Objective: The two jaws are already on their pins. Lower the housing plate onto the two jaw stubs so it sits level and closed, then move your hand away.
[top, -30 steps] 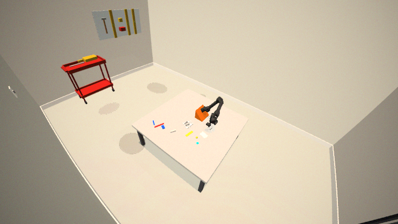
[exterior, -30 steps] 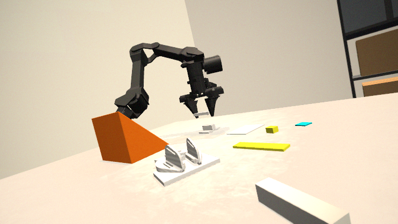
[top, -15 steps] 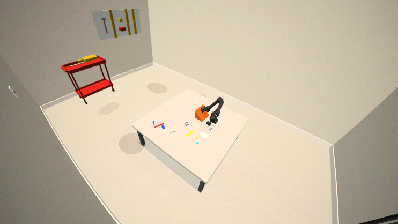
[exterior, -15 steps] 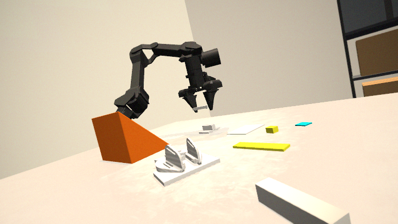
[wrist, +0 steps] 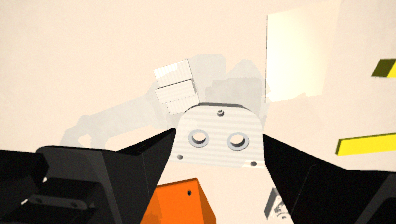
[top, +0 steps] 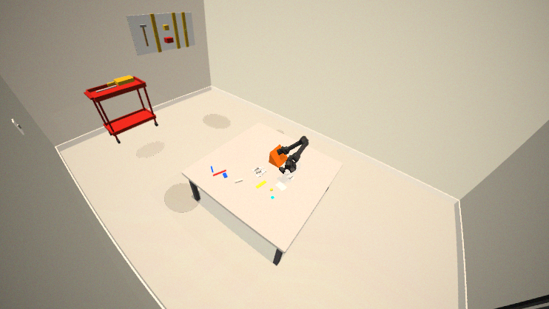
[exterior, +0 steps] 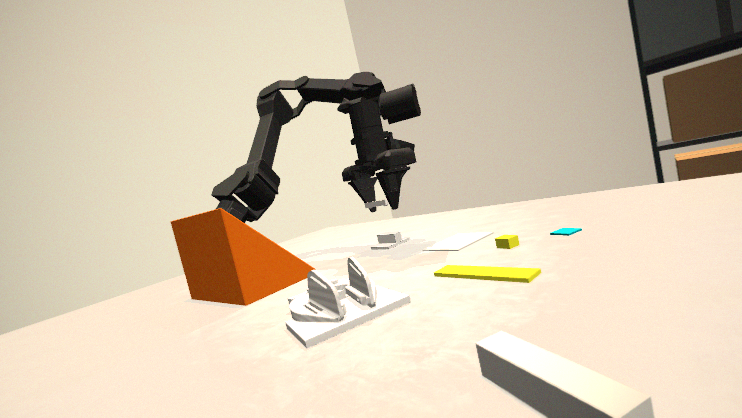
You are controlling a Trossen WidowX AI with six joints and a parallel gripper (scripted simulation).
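My gripper (exterior: 384, 206) (wrist: 215, 134) is shut on the housing plate (exterior: 374, 204) (wrist: 218, 119), a thin white plate with two round holes, rounded at one end. It holds the plate roughly level, high above the table and behind the fixture in the exterior view. The white fixture base (exterior: 388, 297) stands in front of the orange wedge; the assembly on it shows small in the top view. Two upright rounded jaws (exterior: 325, 294) (exterior: 360, 281) stand apart on it. In the wrist view only a corner of the fixture shows at the bottom. Its pins are too small to make out.
The orange wedge (top: 277, 156) (exterior: 223, 259) (wrist: 181, 200) stands near the arm's base. A small white block (exterior: 388, 237) on a stand and a white sheet (top: 281, 185) (exterior: 459, 241) (wrist: 295, 57) lie beyond the fixture. A yellow bar (top: 261, 184) (exterior: 488, 273), yellow cube (exterior: 506, 241) and cyan tile (exterior: 565, 231) lie nearby.
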